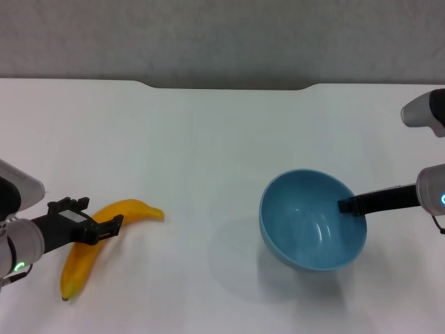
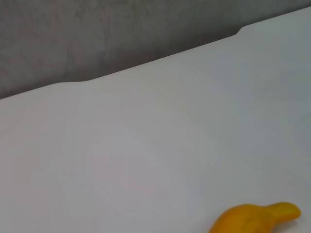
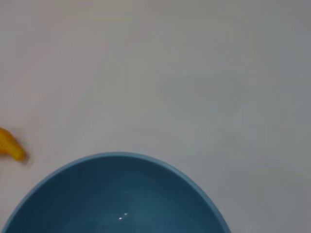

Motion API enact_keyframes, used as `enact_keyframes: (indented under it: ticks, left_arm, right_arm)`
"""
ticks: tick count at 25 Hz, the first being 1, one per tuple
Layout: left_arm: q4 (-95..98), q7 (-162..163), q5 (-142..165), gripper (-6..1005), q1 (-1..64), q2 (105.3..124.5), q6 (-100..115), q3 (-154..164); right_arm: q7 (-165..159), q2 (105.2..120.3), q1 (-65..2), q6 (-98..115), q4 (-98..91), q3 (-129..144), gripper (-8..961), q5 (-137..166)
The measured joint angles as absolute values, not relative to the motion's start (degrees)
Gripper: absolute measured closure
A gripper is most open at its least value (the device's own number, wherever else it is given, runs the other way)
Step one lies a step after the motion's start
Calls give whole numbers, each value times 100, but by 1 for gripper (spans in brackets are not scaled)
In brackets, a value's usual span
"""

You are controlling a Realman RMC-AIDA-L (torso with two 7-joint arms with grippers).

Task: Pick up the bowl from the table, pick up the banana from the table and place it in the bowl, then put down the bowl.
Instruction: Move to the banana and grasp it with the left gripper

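Note:
The light-blue bowl point(image 1: 313, 219) is held tilted above the white table point(image 1: 208, 139), with its shadow on the tabletop to its left. My right gripper point(image 1: 351, 204) is shut on the bowl's right rim. The bowl's inside fills the near part of the right wrist view point(image 3: 116, 199). The yellow-orange banana point(image 1: 87, 254) lies on the table at the front left. My left gripper point(image 1: 94, 221) is open, right at the banana's middle, with one finger over it. The banana's tip shows in the left wrist view point(image 2: 257, 218) and the right wrist view point(image 3: 9, 145).
A dark notch point(image 1: 222, 85) cuts the table's far edge, with a grey wall behind it. Bare white tabletop lies between the banana and the bowl.

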State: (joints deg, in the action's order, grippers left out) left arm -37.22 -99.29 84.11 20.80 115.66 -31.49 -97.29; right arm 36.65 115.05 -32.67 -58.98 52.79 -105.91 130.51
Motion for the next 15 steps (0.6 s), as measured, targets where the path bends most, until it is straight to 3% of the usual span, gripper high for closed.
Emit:
enact_keyframes:
  ticks: [15]
  left_arm:
    - [-3577,-9320,8936,199,2073,11625,-2863,-9642]
  right_arm:
    - [3665,11511,-3123,-5845,5506,-10607,918,13023]
